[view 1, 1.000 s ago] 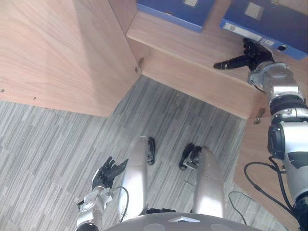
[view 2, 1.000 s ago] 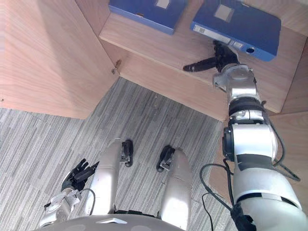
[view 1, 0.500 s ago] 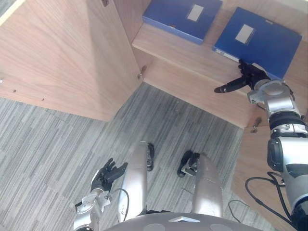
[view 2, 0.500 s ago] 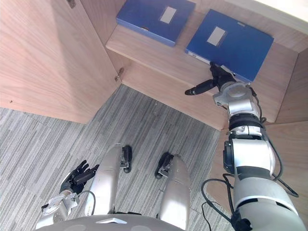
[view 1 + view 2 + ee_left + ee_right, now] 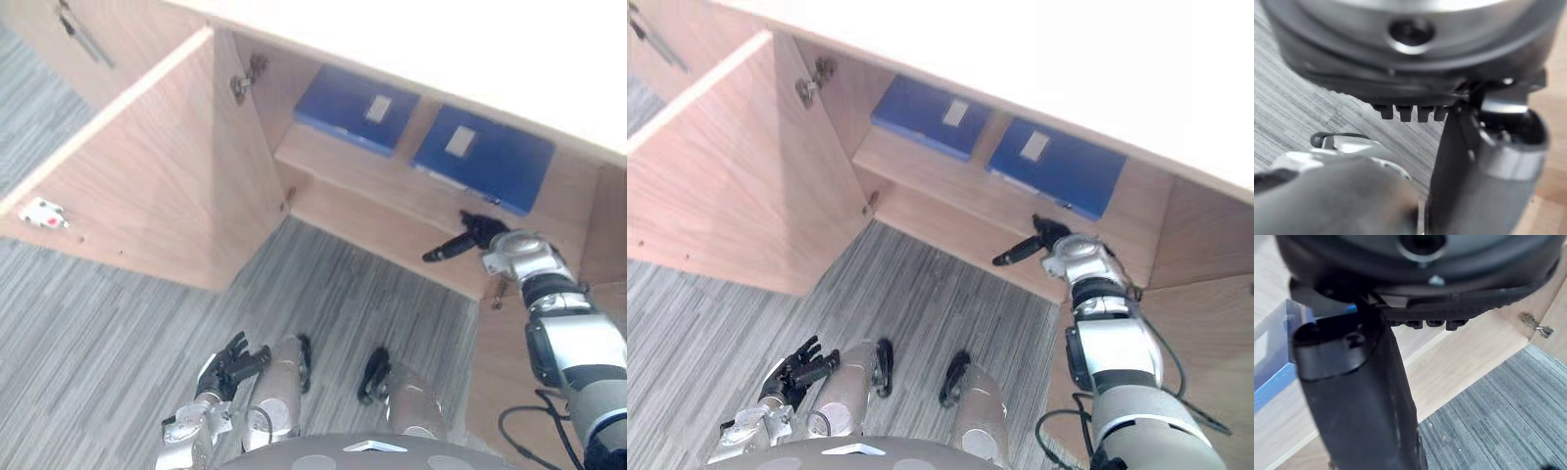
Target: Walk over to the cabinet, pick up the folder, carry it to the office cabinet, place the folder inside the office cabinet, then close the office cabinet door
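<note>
Fingers (image 5: 236, 343) of the left hand (image 5: 225, 369) are loose and spread, holding nothing, low at 7 o'clock over the grey floor (image 5: 118, 323). Right hand (image 5: 477, 232) is at 3 o'clock, at the mouth of the office cabinet, thumb stuck out sideways, fingers slack and empty. The blue folder (image 5: 485, 157) lies flat on the shelf (image 5: 392, 191) at 2 o'clock, just past that hand and not touching it. A second blue folder (image 5: 364, 106) sits beside it at 1 o'clock. Left door (image 5: 147, 186) stands wide open at 10 o'clock, and the right door (image 5: 1205, 304) is open at 4 o'clock.

Risks, as I judge them:
- The right arm sits in the opening, so swinging either door now would catch it.
- The left hand is well apart from the left door, so it needs a step or a long reach, and a push near the hinge (image 5: 247, 76) would barely move it.

Versus 1 s ago:
- The whole view has shifted, so the camera has moved. The cabinet top (image 5: 470, 49) and the left door's upper edge now show.
- The right hand was up against the folder's near edge and is now clear of it.
- The left hand has stayed by the leg.
- The folder's near edge was tilted up and now lies flat; the second folder lies as it did.
</note>
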You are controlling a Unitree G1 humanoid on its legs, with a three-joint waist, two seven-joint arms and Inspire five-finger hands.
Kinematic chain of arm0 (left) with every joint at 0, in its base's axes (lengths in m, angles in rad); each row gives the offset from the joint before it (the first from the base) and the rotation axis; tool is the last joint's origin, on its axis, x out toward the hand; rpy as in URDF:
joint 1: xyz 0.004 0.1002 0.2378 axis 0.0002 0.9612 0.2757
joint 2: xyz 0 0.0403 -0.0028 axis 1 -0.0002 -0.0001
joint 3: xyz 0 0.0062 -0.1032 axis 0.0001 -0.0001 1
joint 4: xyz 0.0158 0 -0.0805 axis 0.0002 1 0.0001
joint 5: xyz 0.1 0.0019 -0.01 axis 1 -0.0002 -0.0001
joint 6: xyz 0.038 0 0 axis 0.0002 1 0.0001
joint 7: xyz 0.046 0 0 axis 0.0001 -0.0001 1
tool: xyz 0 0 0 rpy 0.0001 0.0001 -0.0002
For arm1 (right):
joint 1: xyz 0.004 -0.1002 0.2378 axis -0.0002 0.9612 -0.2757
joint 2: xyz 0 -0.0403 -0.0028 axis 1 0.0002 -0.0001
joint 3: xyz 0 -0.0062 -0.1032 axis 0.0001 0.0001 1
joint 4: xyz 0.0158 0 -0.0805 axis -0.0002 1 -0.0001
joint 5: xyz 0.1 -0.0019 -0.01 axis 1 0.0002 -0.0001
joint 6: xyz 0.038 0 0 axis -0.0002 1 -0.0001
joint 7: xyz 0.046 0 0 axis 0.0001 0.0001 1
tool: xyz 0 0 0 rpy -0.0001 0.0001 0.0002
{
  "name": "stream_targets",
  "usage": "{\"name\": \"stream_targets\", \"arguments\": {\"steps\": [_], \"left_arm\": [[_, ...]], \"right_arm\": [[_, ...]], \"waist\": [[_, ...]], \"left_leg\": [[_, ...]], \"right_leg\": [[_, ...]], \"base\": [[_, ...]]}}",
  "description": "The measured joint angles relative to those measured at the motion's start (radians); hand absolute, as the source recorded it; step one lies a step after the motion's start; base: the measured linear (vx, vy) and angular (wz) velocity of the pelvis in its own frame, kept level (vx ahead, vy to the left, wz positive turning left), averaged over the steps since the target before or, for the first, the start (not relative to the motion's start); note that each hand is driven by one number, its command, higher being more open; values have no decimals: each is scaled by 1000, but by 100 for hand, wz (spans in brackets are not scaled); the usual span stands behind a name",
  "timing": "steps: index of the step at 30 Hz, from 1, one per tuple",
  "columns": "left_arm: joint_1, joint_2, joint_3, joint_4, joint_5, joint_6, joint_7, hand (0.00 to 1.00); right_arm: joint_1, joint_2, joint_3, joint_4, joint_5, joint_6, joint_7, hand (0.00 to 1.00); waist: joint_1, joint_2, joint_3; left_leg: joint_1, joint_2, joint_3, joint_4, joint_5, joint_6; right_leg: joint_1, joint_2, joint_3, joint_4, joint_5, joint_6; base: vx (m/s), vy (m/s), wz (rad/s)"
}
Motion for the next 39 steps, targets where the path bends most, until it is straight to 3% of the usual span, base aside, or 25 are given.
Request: {"name": "stream_targets", "arguments": {"steps": [5, 7, 10, 13, 16, 20, 21, 23, 24, 26, 28, 29, 30, 33, 34, 35, 37, 39], "left_arm": [[-83, -1, -42, 146, 80, -2, 2, 100], [-130, 1, -43, 237, 106, -6, 21, 100], [-157, 6, -45, 313, 119, -7, 61, 100], [-169, 24, -58, 364, 147, -18, 85, 100], [-172, 28, -61, 397, 182, -28, 91, 100], [-176, 36, -59, 446, 182, -29, 108, 100], [-177, 39, -60, 457, 184, -30, 110, 100], [-182, 38, -60, 471, 201, -31, 120, 100], [-187, 40, -60, 472, 216, -32, 121, 100], [-186, 46, -50, 473, 222, -32, 124, 100], [-186, 46, -39, 473, 222, -32, 127, 100], [-186, 48, -31, 473, 223, -33, 128, 100], [-187, 46, -21, 485, 223, -33, 128, 100], [-185, 43, 5, 490, 221, -32, 130, 100], [-179, 44, 24, 490, 221, -33, 138, 100], [-173, 45, 43, 490, 218, -34, 147, 100], [-166, 51, 87, 499, 213, -33, 158, 100], [-168, 48, 100, 503, 212, -32, 163, 100]], "right_arm": [[54, 71, -278, 2, 2, 0, -13, 100], [36, 75, -277, 2, 8, -8, -31, 100], [56, 72, -251, 2, 59, -23, -55, 100], [173, 72, -203, -53, 126, -31, -80, 100], [343, 80, -196, -194, 200, -33, -97, 100], [520, 156, -198, -399, 219, -35, -139, 100], [570, 190, -198, -432, 236, -36, -148, 100], [637, 250, -197, -460, 243, -37, -164, 100], [659, 274, -195, -461, 244, -39, -166, 100], [700, 318, -195, -460, 246, -42, -166, 100], [742, 342, -195, -459, 253, -46, -166, 100], [761, 350, -197, -452, 253, -48, -168, 100], [775, 350, -201, -436, 253, -48, -179, 100], [792, 356, -223, -377, 264, -50, -203, 100], [793, 366, -242, -342, 285, -55, -211, 100], [794, 378, -256, -320, 293, -65, -216, 100], [803, 399, -286, -262, 322, -84, -220, 100], [815, 400, -313, -224, 322, -85, -220, 100]], "waist": [[-14, -19, -75], [-38, -29, -86], [-81, -50, -97], [-115, -79, -115], [-151, -93, -127], [-199, -100, -131], [-211, -102, -130], [-224, -94, -129], [-223, -93, -129], [-221, -101, -125], [-222, -107, -129], [-223, -111, -127], [-232, -112, -125], [-223, -110, -130], [-217, -107, -145], [-211, -107, -154], [-196, -133, -163], [-196, -130, -161]], "left_leg": [[133, -13, 41, -138, 40, -3], [182, -30, 78, -220, 76, 2], [237, -58, 124, -305, 109, 15], [284, -93, 157, -377, 139, 28], [314, -126, 189, -440, 164, 41], [330, -141, 251, -471, 167, 36], [348, -137, 272, -473, 166, 36], [366, -111, 316, -474, 169, 40], [371, -98, 334, -471, 171, 41], [379, -79, 376, -452, 163, 32], [383, -61, 409, -421, 140, 8], [383, -56, 420, -396, 127, -9], [381, -55, 420, -388, 123, -22], [398, -49, 416, -443, 137, -49], [401, -35, 430, -470, 145, -62], [401, -26, 443, -479, 148, -68], [411, -19, 480, -471, 157, -60], [428, -14, 484, -471, 157, -62]], "right_leg": [[136, 34, 4, -207, 113, 19], [164, 42, 41, -293, 182, 28], [181, 39, 92, -354, 241, 36], [188, 26, 126, -373, 259, 42], [178, 13, 164, -384, 275, 43], [148, 9, 209, -382, 291, 34], [148, 11, 198, -379, 291, 18], [147, -12, 55, -329, 206, -110], [143, -32, -24, -292, 186, -140], [135, -71, -117, -232, 174, -157], [137, -93, -156, -194, 176, -152], [134, -92, -152, -205, 188, -77], [129, -73, -148, -221, 186, -53], [144, -25, -143, -299, 187, -48], [159, 16, -132, -378, 204, -32], [173, 40, -122, -439, 234, -30], [203, 74, -86, -540, 336, -44], [213, 87, -70, -539, 337, -51]], "base": [[83, 42, -23], [7, 31, -46], [-50, 77, -48], [-61, 78, -34], [-89, 65, -29], [-116, 45, -50], [-117, -12, -55], [-83, -16, -56], [-39, -2, -53], [-30, -29, -64], [5, -65, -62], [59, -78, -48], [55, -102, -44], [40, -93, -59], [63, -101, -82], [95, -114, -86], [100, -58, -73], [108, 30, -41]]}}
